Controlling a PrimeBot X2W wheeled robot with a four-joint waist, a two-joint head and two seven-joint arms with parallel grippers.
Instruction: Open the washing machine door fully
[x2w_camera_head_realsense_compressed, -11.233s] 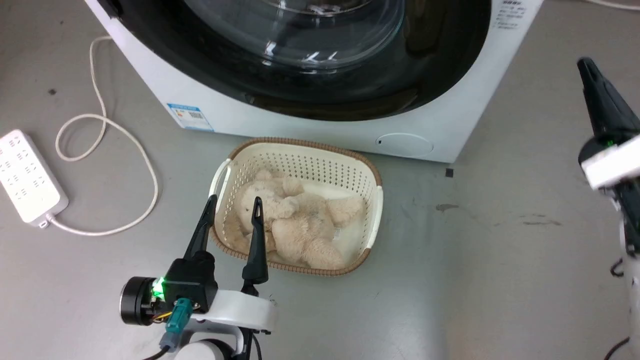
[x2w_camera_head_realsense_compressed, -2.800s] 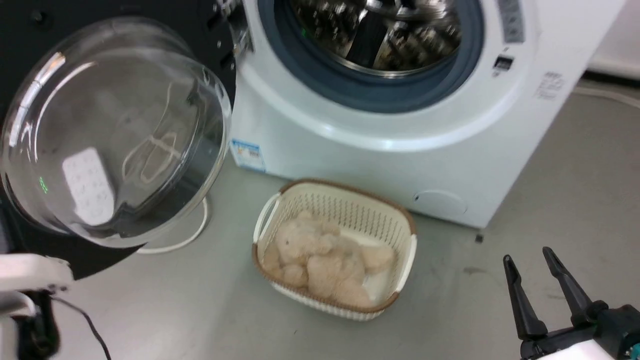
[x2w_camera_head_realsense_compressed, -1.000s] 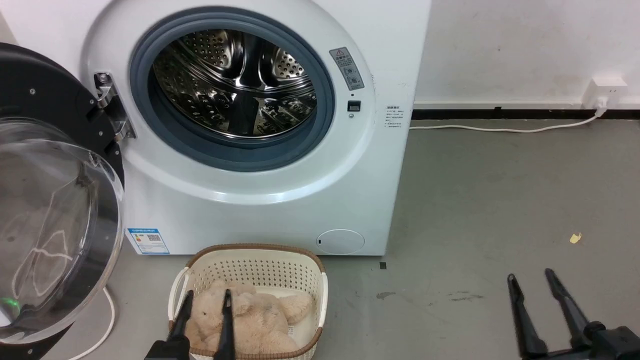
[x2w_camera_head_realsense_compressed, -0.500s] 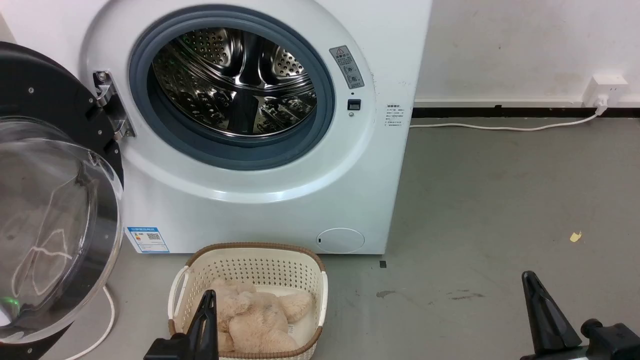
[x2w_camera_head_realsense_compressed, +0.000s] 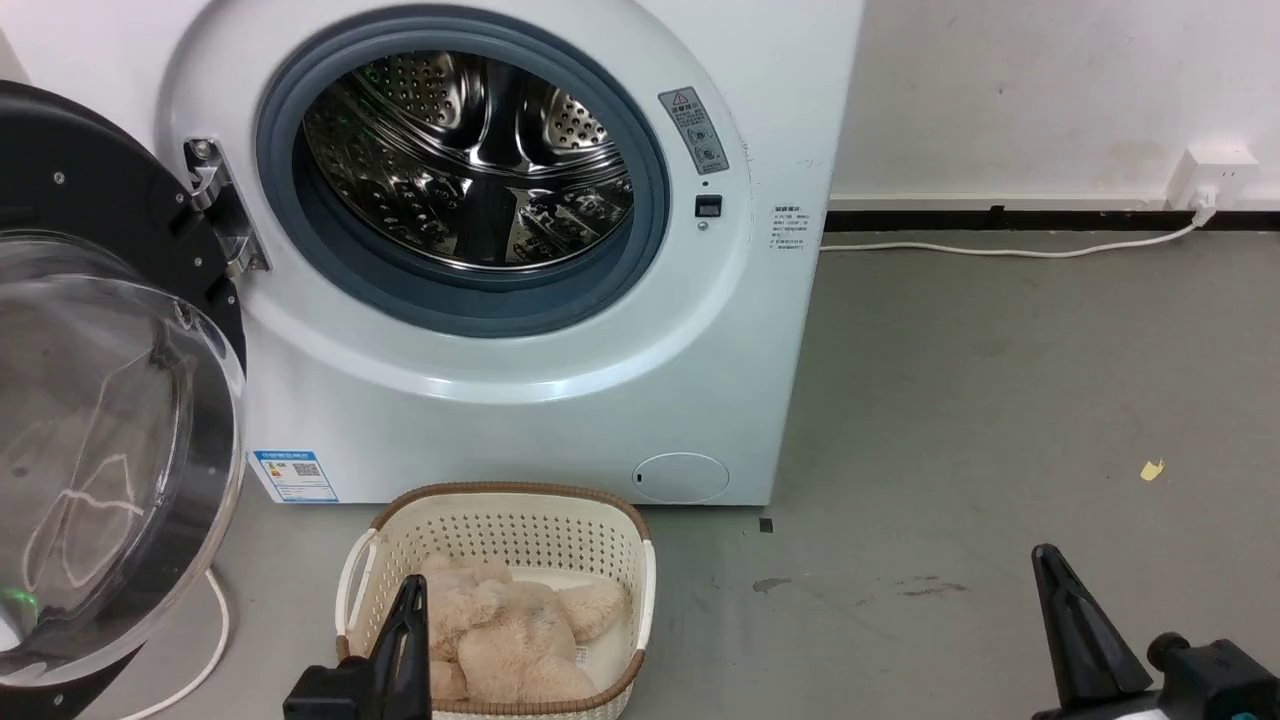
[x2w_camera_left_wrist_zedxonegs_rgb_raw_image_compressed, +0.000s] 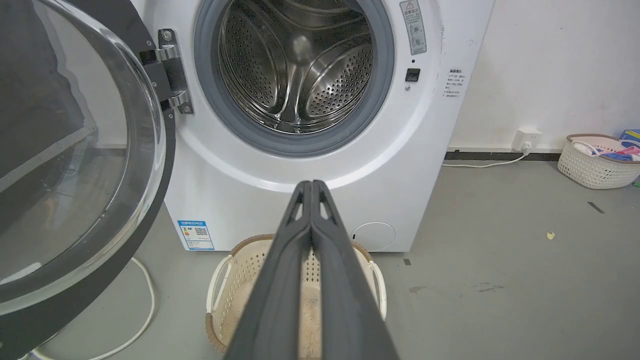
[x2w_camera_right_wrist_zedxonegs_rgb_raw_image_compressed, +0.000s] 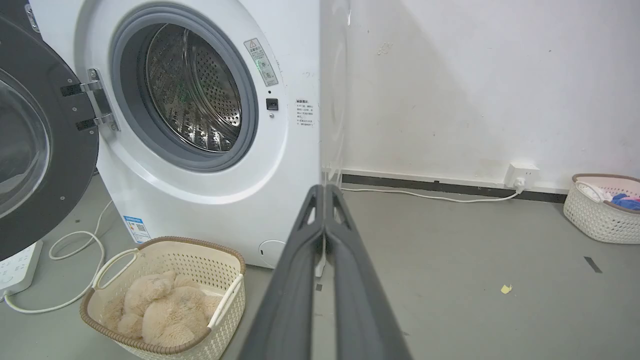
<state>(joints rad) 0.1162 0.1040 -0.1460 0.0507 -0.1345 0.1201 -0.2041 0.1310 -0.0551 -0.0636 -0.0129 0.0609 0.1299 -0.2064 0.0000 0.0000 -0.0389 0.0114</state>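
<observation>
the washing machine bears a blue label sticker, its print too small to read. the right wrist view adds a clothes basket at the floor's far edge. left tool and right tool are closed, empty.

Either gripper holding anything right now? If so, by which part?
Nothing held: left gripper and right gripper are both shut on nothing.
</observation>
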